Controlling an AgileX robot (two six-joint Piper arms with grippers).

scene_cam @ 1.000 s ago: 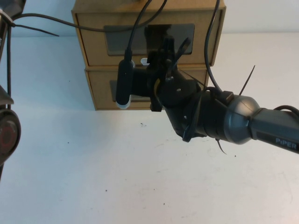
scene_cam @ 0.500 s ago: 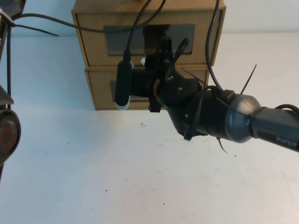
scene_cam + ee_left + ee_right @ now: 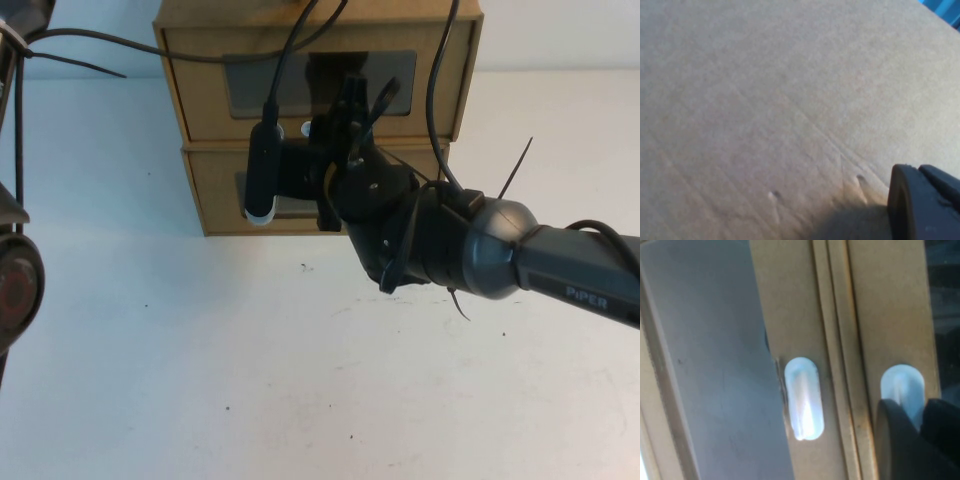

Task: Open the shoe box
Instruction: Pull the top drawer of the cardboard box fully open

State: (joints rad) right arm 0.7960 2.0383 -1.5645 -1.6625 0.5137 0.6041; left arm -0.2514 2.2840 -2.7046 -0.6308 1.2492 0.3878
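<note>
At the far side of the white table (image 3: 200, 350), 2 cardboard shoe boxes are stacked: the upper shoe box (image 3: 200, 60) is set on the lower shoe box (image 3: 215, 200), and both fronts are seen flush and unopened. The right gripper (image 3: 358, 100) is held against the front of the upper shoe box, at a white handle (image 3: 902, 382). A second white handle (image 3: 804, 397) is seen near it, across the seam. Whether the right gripper is clamped on the handle cannot be told. The left gripper (image 3: 925, 205) is seen only from its own wrist camera, close to a plain cardboard surface (image 3: 765, 100); its state cannot be told either.
</note>
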